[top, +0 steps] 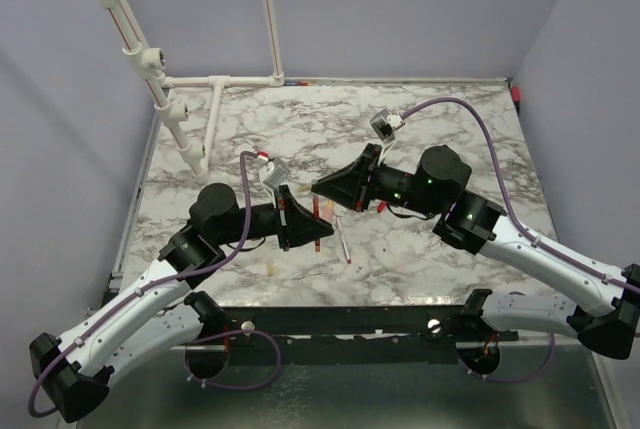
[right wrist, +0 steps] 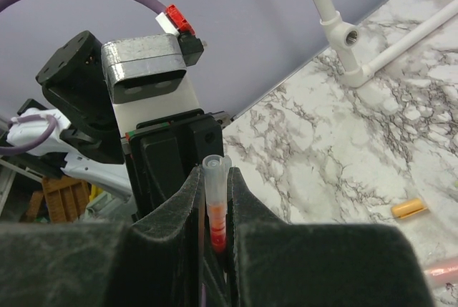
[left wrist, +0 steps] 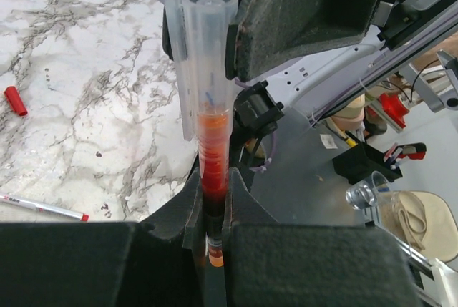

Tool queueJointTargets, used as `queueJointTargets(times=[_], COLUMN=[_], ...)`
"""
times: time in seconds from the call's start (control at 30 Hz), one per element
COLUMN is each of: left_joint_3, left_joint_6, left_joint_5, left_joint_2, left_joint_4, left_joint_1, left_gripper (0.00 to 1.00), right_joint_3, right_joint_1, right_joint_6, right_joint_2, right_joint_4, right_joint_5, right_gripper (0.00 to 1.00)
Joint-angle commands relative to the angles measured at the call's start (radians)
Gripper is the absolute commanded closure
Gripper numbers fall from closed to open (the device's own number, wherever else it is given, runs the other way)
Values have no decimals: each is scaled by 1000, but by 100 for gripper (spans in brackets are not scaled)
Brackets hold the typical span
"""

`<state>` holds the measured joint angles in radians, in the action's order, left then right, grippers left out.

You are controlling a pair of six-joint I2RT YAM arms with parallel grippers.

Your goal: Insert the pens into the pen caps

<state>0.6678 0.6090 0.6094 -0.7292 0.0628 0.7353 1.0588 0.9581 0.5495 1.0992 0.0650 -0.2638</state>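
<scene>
Your left gripper (left wrist: 213, 210) is clamped on a red-orange pen (top: 318, 211), which sits between the two arms over the middle of the marble table (top: 430, 259). A clear pen cap (left wrist: 200, 56) with a side clip sleeves the pen's upper part, red-orange showing through it. From overhead the long axis runs roughly near to far, cap end toward your right gripper (right wrist: 215, 203), whose fingers pinch the cap. Just right lies a grey pen with a red tip (top: 343, 239); a red cap (left wrist: 14, 100) and a yellow cap (right wrist: 408, 209) rest apart on the marble
</scene>
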Motion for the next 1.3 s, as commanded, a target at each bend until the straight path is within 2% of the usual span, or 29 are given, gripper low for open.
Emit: queueJointTargets(times=[0.0, 0.37, 1.27], left_joint_3=[90, 175, 332], left_joint_6=[-67, -131, -203], left_joint_5=[-121, -148, -153], left_joint_2=[-8, -48, -122], left_joint_4=[34, -9, -35], left_joint_1=[-8, -8, -9], left_gripper=[100, 100, 100], right_joint_3=[-33, -64, -125], right_joint_1=[50, 106, 177], right_joint_6=[-18, -50, -34], right_joint_2=[-9, -10, -35], right_joint_4=[-188, -271, -315], right_joint_5=[-52, -6, 73], right_gripper=[99, 99, 99])
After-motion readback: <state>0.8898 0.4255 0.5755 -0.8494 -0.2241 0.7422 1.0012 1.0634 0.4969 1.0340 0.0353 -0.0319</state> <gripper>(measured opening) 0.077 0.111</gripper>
